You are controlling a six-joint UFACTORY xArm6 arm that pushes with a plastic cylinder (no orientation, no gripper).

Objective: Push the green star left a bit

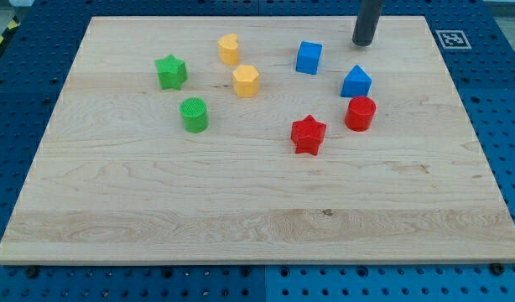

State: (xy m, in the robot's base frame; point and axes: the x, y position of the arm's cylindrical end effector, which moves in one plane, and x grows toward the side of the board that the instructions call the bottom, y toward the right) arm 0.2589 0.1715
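The green star (170, 71) lies on the wooden board at the upper left. My tip (362, 43) stands near the board's top edge at the upper right, far to the right of the green star, just up and right of the blue cube (309, 58). No block touches the tip. The rod runs up out of the view's top.
A green cylinder (194, 114) sits just below and right of the star. A yellow heart (229, 49) and a yellow hexagon (246, 81) lie to the star's right. A blue pentagon-like block (356, 82), a red cylinder (360, 113) and a red star (308, 134) lie on the right. The board's left edge (48, 126) is near the star.
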